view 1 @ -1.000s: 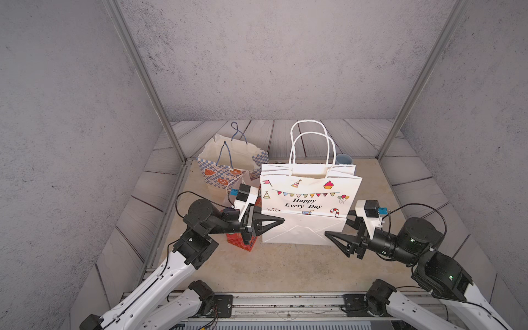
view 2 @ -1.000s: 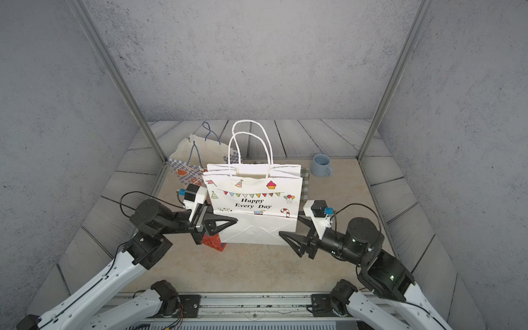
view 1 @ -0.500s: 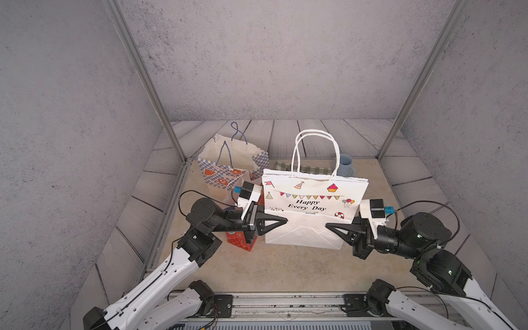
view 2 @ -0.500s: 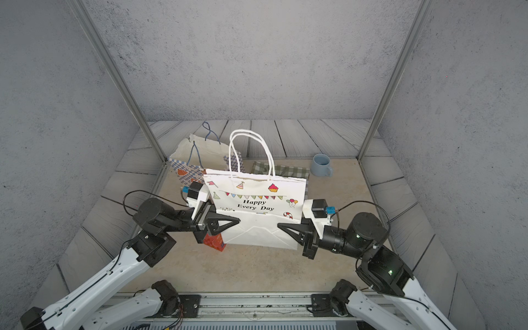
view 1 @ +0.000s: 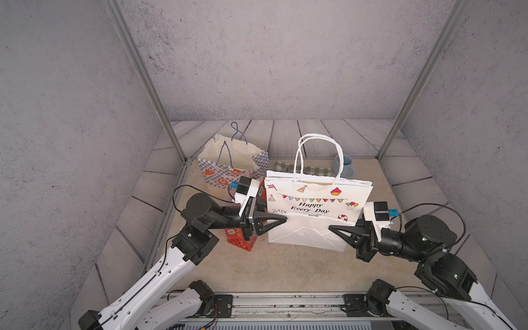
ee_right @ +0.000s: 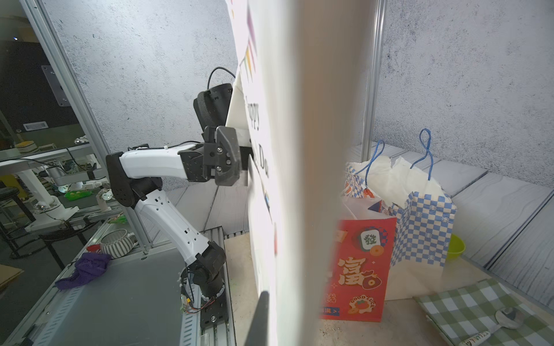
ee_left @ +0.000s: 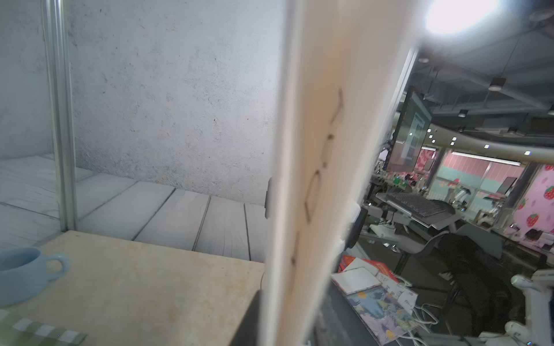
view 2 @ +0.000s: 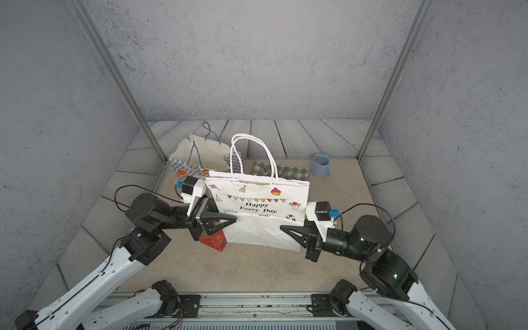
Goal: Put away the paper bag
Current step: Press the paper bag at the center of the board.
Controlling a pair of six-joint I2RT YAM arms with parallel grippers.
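Observation:
The white paper bag (view 1: 317, 208) printed "Happy Every Day" stands upright and pressed flat in both top views (view 2: 257, 205), its handles up. My left gripper (view 1: 284, 220) is shut on its lower left edge, also seen in a top view (view 2: 235, 219). My right gripper (view 1: 331, 227) is shut on its lower right edge, likewise (view 2: 281, 227). In the left wrist view the bag's edge (ee_left: 323, 149) runs up from between the jaws. In the right wrist view the bag (ee_right: 314, 149) fills the middle, with one dark finger (ee_right: 260, 314) beside it.
A blue checkered bag (view 1: 228, 168) stands open at the back left, and a red bag (view 1: 241, 238) stands under my left gripper. At the back lie a green checked cloth (view 1: 311, 169) with a spoon (ee_right: 506, 317) and a blue mug (view 1: 344, 165). Metal frame posts flank the table.
My right gripper, open around the bag's right edge a second ago, has shut on it. The bag has shifted right and flattened.

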